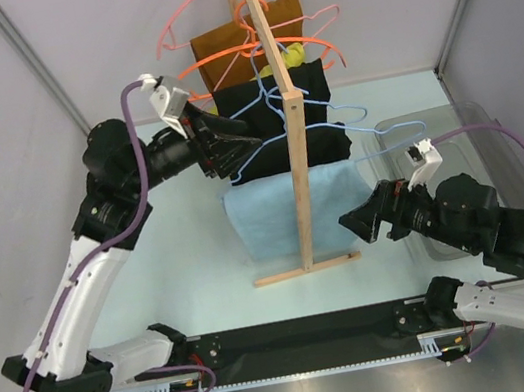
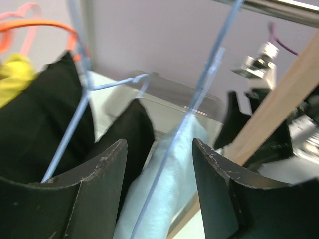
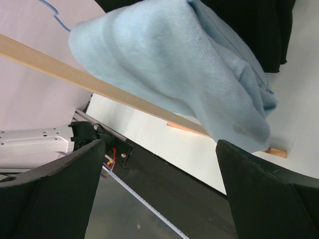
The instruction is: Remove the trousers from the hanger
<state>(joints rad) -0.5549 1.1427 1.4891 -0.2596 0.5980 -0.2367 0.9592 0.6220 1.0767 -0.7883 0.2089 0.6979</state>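
Note:
The light-blue trousers (image 1: 271,217) hang folded at the near end of the wooden rack, and the thin blue wire hanger (image 1: 256,103) rises above them. My left gripper (image 1: 244,148) sits high on the rack's left side. In the left wrist view its jaws (image 2: 159,149) are open, and the hanger's wire (image 2: 198,94) runs between them without touching either finger, with the trousers (image 2: 172,199) just behind. My right gripper (image 1: 358,223) is low on the right of the rack. It (image 3: 159,154) is open and empty, beside the trousers' lower right edge.
The wooden rack post (image 1: 302,179) stands between the arms, its foot (image 1: 305,268) on the table. Black garments (image 1: 308,81), a brown one (image 1: 221,51), and orange and pink hangers (image 1: 247,51) hang further back. A clear plastic bin (image 1: 437,124) sits behind the right arm.

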